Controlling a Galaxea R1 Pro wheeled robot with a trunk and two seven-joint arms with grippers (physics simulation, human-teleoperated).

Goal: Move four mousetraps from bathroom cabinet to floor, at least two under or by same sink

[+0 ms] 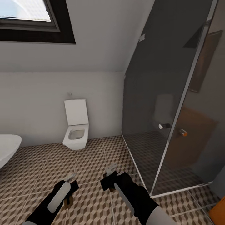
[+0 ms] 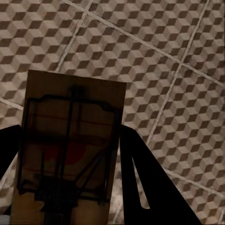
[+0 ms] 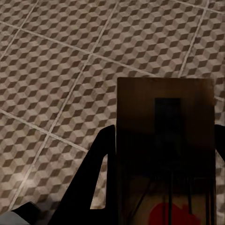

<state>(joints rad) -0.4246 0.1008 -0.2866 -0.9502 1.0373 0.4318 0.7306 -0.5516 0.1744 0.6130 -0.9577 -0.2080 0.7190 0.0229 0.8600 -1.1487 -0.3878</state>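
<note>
Above the cube-patterned bathroom floor, each claw, left and right, grips a mousetrap pointing lengthwise straight out ahead.

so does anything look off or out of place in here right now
Nothing looks spilled, broken or askew. The toilet stands against the wall with its lid up, and the glass shower enclosure is intact. Each tool holds a mousetrap over the cube-pattern floor: left tool on one mousetrap, right tool on another.
</note>
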